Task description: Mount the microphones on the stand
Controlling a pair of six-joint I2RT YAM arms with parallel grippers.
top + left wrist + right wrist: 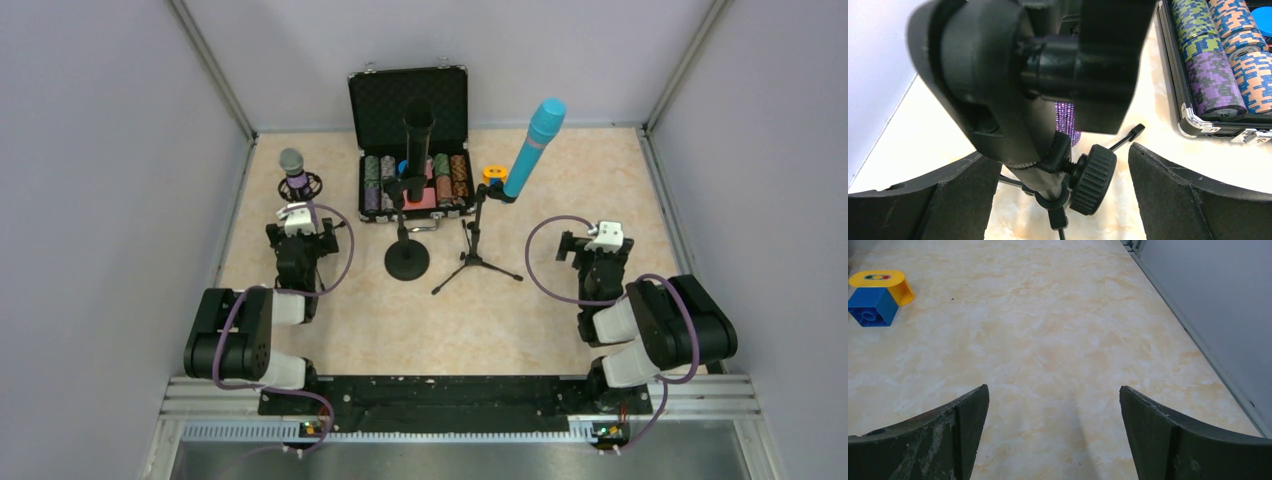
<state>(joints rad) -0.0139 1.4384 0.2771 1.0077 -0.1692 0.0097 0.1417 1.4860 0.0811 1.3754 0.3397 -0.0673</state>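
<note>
Looks finished: cyan microphone [535, 145], black microphone [418, 125], purple microphone [294, 172] all mounted.
Left gripper [1063, 155], right gripper [1053, 388] spread wide, gripping nothing.

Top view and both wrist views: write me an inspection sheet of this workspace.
Surface: marbled beige tabletop, no spills seen.
Job's things: cyan microphone, purple microphone and black microphone, each seated in a holder.
Clutter: open poker chip case; yellow-and-blue toy block.
Grippers: left gripper open, flanking the small tripod stand; right gripper open over bare tabletop.
Cables: purple cables loop off both arms.
Surroundings: grey walls.
</note>
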